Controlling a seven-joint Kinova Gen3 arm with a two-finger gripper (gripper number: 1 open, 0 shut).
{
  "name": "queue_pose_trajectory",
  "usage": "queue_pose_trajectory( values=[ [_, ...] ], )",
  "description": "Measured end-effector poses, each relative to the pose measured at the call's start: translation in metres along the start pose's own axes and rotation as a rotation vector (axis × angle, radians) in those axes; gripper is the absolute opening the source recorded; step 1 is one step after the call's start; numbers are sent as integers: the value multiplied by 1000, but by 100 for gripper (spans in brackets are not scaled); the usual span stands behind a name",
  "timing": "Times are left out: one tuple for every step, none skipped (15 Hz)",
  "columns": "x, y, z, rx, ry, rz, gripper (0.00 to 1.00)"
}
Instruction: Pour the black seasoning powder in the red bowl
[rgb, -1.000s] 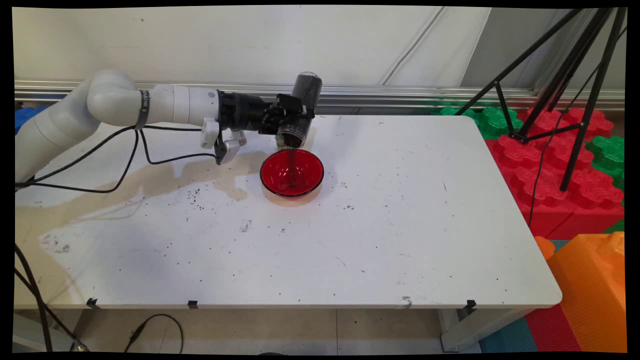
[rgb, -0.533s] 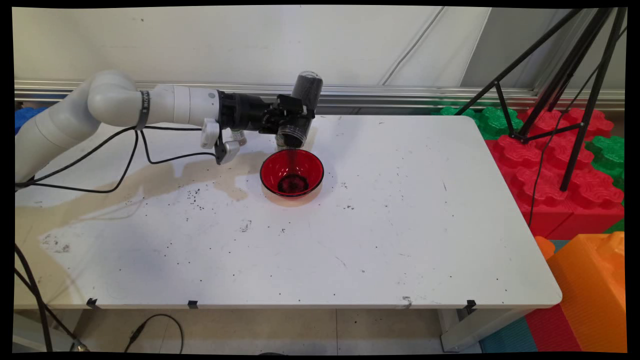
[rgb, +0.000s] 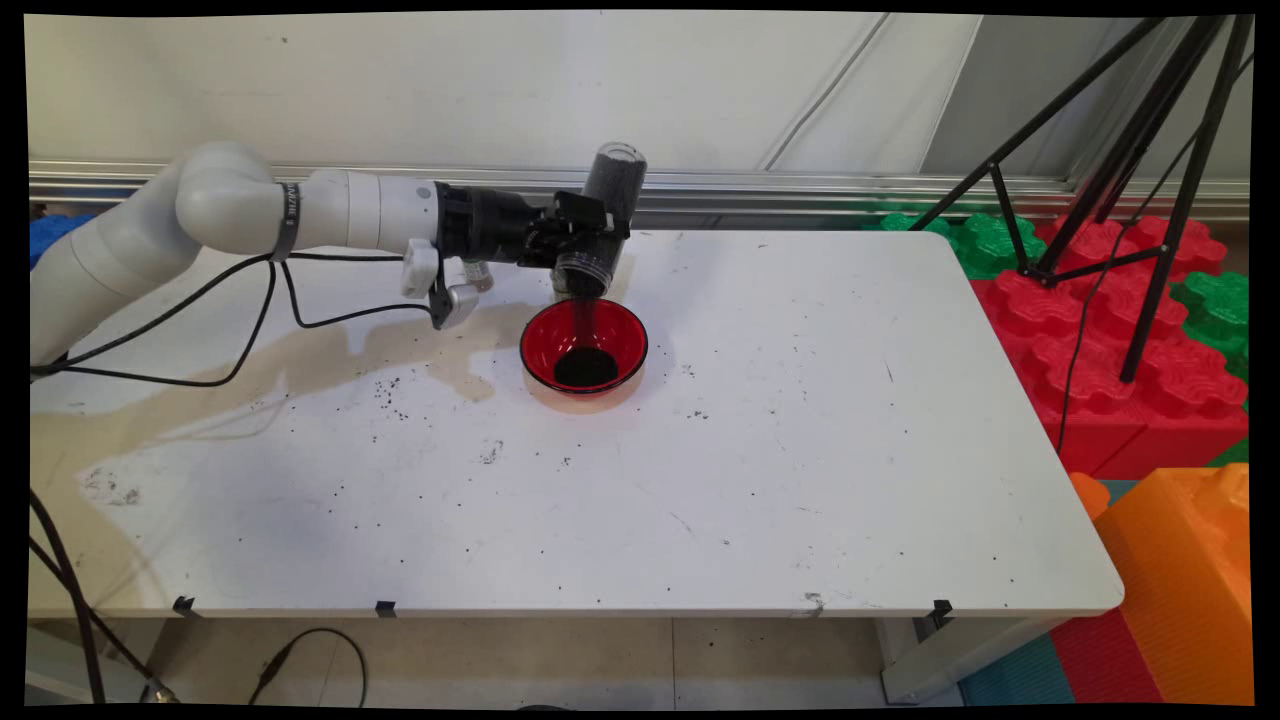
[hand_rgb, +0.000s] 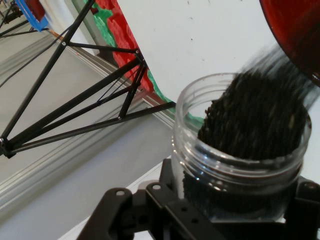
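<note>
My gripper (rgb: 590, 240) is shut on a clear plastic jar (rgb: 602, 220) of dark grains, tipped mouth-down above the back rim of a red bowl (rgb: 584, 346). A thin stream of grains falls from the jar's mouth into the bowl, where a dark pile (rgb: 585, 368) lies at the bottom. In the hand view the jar (hand_rgb: 240, 150) fills the lower right between the black linkage, with grains sliding out of its mouth toward the red bowl (hand_rgb: 295, 35) at the top right corner.
Scattered dark grains (rgb: 490, 452) speck the white table (rgb: 800, 450). A black tripod (rgb: 1130, 180) stands over red and green foam blocks (rgb: 1100, 330) off the right edge. An orange block (rgb: 1190, 570) sits at the near right. Black cables (rgb: 250, 310) hang from the arm.
The jar has stayed tilted and kept pouring. The dark pile in the bowl has grown from a thin trickle to a clear heap. The arm has hardly moved.
</note>
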Motion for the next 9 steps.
queue_pose_trajectory(
  values=[
    [0,0,0,0,0,2,0],
    [0,0,0,0,0,4,0],
    [0,0,0,0,0,5,0],
    [0,0,0,0,1,7,0],
    [0,0,0,1,1,8,0],
    [0,0,0,1,1,10,0],
    [0,0,0,1,1,11,0],
    [0,0,0,1,1,12,0],
    [0,0,0,1,1,13,0]
  ],
)
